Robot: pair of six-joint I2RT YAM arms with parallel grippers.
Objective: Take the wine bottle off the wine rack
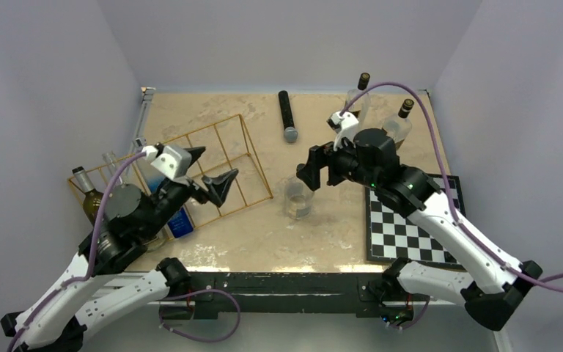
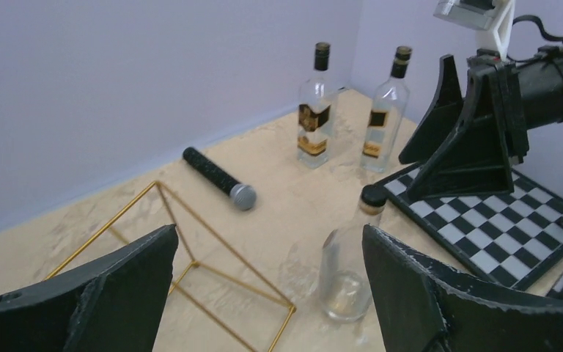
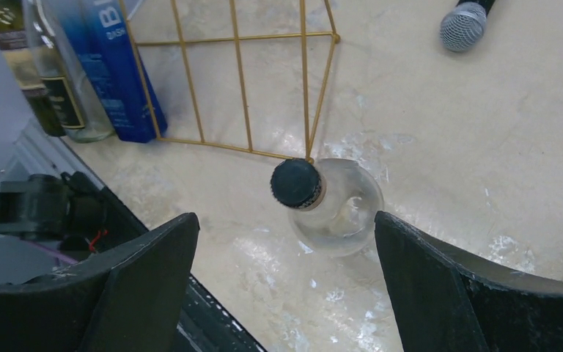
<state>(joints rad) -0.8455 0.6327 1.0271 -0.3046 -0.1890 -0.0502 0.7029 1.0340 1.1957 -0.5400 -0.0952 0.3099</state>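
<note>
Now the clear glass wine bottle [image 1: 297, 198] with a black cap is standing upright on the beige marbled worktop [image 1: 337, 242] in the middle of the top view, just outside the lower right corner of the thin gold wire wine rack [image 1: 220, 143]. The left gripper [image 1: 212, 170] is hovering over the rack, jaws spread wide; the right gripper [image 1: 320, 178], just up and right of the bottle, is gaping too. In the right wrist view's upper left, a blue bottle [image 3: 117, 73] is showing white letters "BL" and "DASH".

Bottle [image 1: 297, 198] just right of wine rack [image 1: 229, 165], chessboard [image 1: 410, 227] farther right, microphone [image 1: 287, 116] behind
</note>
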